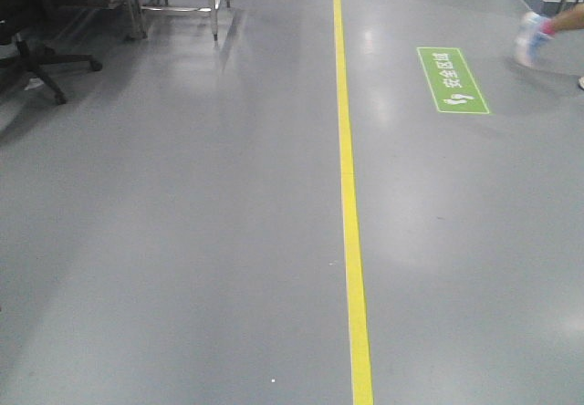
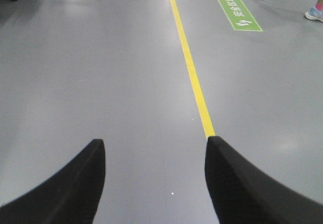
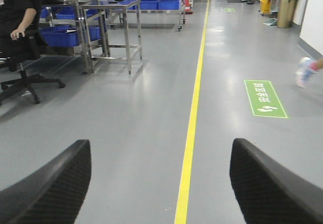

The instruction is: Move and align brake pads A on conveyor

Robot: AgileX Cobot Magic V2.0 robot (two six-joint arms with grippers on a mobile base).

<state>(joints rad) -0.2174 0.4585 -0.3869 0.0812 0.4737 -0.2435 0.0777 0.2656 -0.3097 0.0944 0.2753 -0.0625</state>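
— Where are the brake pads?
— Not in view, nor the conveyor; only floor (image 1: 182,241), with a yellow line (image 1: 351,241) toward 12 o'clock. Your left pincer (image 2: 154,142) and right pincer (image 3: 161,142) stand apart, empty. Pads are probably stiff and heavy: pinch across the narrow width.

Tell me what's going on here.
Nothing is being handled right now. The left gripper and right gripper are both open and empty, pointing out over grey floor with a yellow line. No brake pads or conveyor are in view. A person sits near a steel table, and someone's shoe passes by a green floor sign.
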